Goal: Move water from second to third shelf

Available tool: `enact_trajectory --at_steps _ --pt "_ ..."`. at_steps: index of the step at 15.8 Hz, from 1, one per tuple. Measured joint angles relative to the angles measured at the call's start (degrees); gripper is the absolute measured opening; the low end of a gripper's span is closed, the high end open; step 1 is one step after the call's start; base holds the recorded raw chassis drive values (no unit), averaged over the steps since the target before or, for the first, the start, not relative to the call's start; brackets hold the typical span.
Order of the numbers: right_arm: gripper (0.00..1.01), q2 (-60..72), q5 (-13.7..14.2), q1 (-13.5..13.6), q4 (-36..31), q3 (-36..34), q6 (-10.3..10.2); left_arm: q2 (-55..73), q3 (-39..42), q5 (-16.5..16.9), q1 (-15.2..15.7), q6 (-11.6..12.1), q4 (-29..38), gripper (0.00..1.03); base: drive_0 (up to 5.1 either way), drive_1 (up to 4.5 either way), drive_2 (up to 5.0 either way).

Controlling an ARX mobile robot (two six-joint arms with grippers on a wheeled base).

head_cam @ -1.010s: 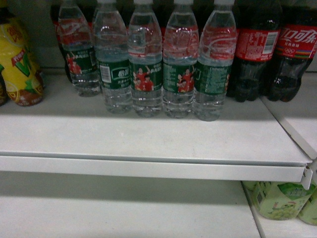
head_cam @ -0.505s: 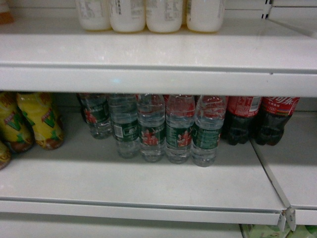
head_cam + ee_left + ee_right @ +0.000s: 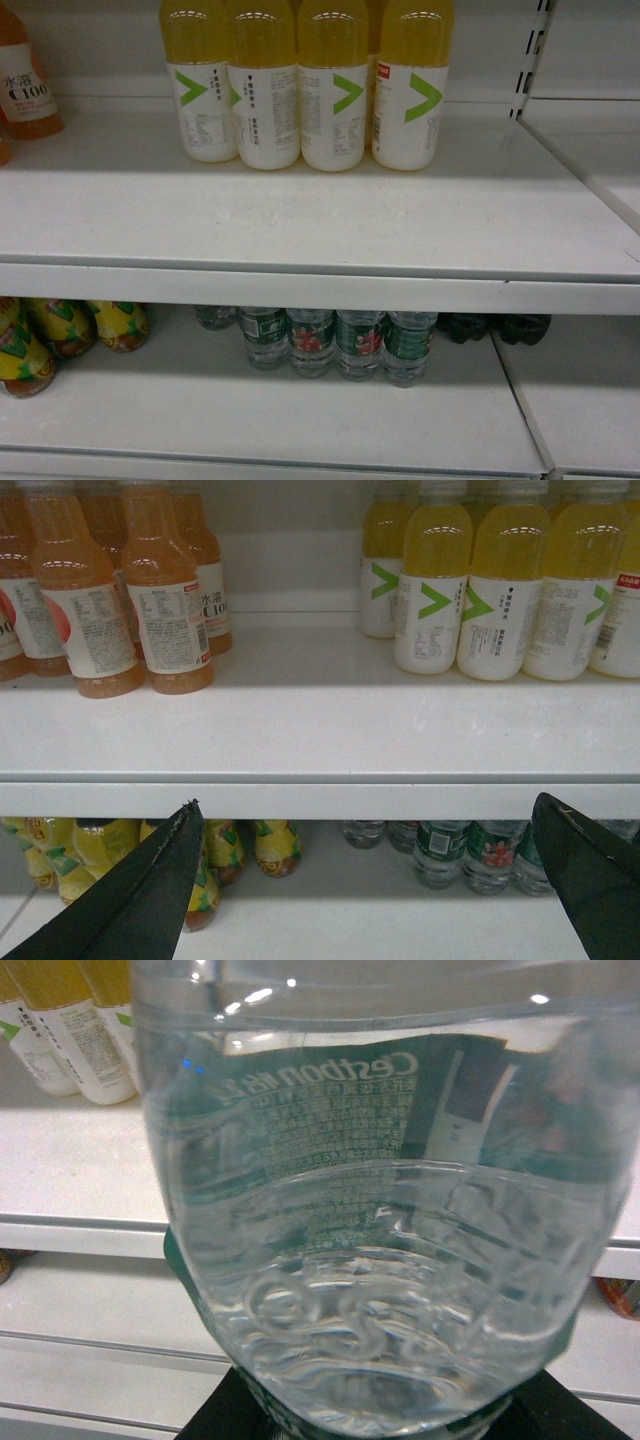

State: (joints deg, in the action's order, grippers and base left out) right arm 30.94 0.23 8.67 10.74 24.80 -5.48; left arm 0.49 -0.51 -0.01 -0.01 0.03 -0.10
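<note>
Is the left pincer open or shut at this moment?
Open. In the left wrist view its two dark fingers stand far apart at the frame's lower corners, nothing between them, facing the shelf edge.

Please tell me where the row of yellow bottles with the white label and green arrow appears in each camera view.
Head: yellow bottles at top centre, standing on the upper shelf.
Left wrist: same row at upper right, behind the shelf's front part.
Right wrist: only a few at the top left corner, beside the held water bottle.
Shared landmark: the white upper shelf edge.
</note>
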Motion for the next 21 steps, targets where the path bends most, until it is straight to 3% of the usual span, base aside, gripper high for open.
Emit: enact_trajectory --at_steps 3,21 --pt "0.36 0.0 0.0 0.0 0.0 0.0 0.0 0.0 0.0 0.0 0.0 0.0 -0.1 0.98 0.0 0.00 0.0" --pt "0.36 -0.1 0.2 0.0 0.0 0.0 0.0 0.0 0.0 0.0 0.0 0.0 -0.2 0.98 -4.9 2.53 2.5"
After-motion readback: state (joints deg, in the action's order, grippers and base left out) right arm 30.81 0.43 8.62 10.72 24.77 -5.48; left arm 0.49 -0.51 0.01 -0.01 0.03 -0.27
